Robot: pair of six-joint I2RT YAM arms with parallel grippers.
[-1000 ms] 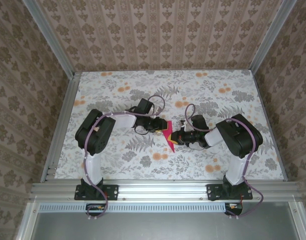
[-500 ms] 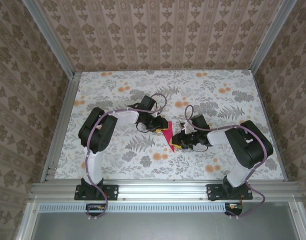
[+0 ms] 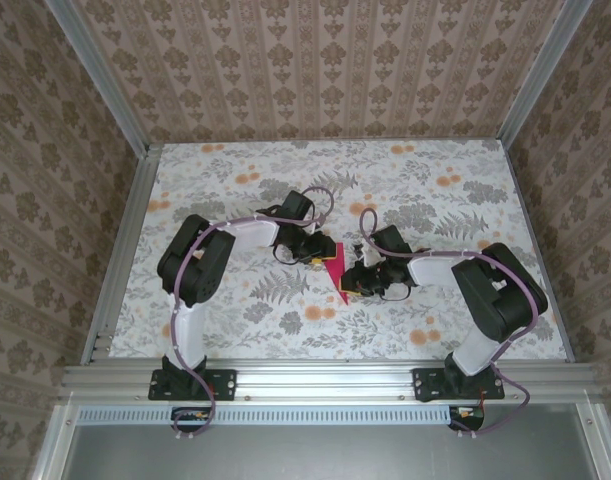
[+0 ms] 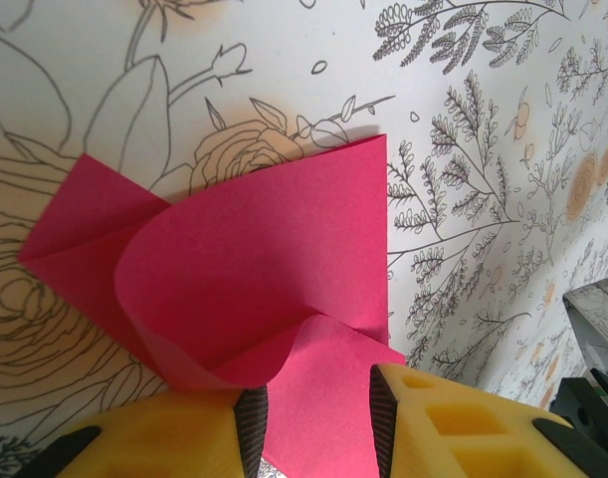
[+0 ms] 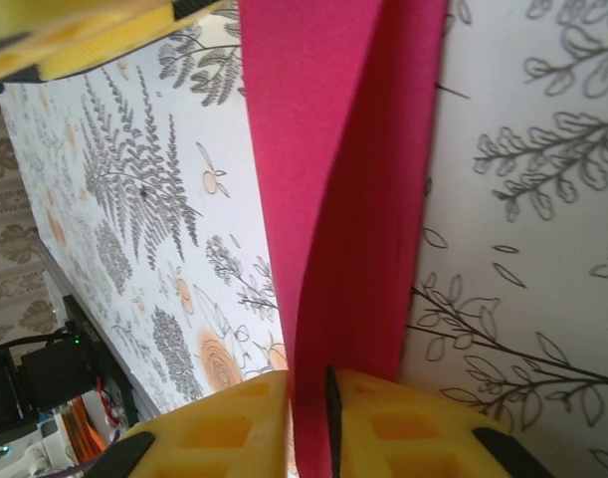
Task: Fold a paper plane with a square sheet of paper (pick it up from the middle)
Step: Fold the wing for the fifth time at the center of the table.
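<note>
The square sheet of paper (image 3: 335,271), bright magenta and partly folded, lies at the middle of the table between both grippers. In the left wrist view the paper (image 4: 274,249) shows a pointed fold at the left and a loose flap curling up. My left gripper (image 4: 311,388) is open, its fingers apart, with a flap of paper between them. My right gripper (image 5: 308,378) is part open around a raised fold of the paper (image 5: 333,179), which runs as a ridge away from the jaws. Seen from above, the left gripper (image 3: 320,258) and right gripper (image 3: 349,283) face each other across the sheet.
The floral table cloth (image 3: 285,190) has free room all round the paper. Aluminium rails (image 3: 315,377) edge the table at the front and sides, with patterned walls behind. A yellow finger of the left gripper (image 5: 95,30) sits close at the top of the right wrist view.
The right arm's elbow has swung out to the right and its gripper has shifted slightly on the paper. The left arm moved a little forward. The paper stays in place.
</note>
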